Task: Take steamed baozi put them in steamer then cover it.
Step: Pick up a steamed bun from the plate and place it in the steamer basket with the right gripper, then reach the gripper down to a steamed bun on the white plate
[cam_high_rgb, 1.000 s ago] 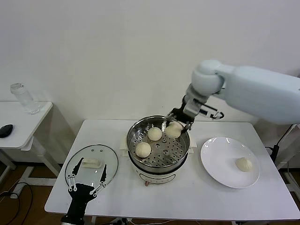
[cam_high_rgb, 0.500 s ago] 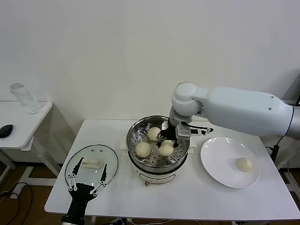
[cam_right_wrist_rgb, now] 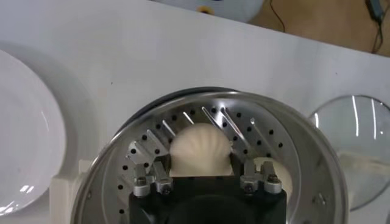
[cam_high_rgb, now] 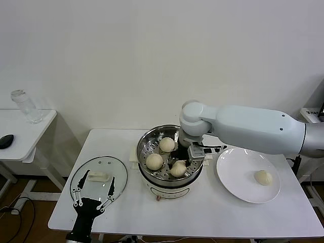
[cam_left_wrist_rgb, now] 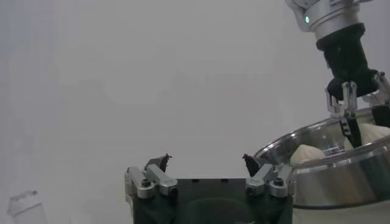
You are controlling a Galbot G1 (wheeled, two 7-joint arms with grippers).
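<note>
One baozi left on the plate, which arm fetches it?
Right. Its end effector is in the steamer, beside the plate holding the last baozi. The left end effector sits across the table over the lid.

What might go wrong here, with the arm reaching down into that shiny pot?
Three things, I think. The right gripper is shut on a baozi low in the steamer; squeezing harder may dent it. It sits close to another bun, so the opening fingers might nudge that one. One bun waits on the plate, and the lid lies beside the steamer near the open left gripper, so covering too soon would leave it out.
</note>
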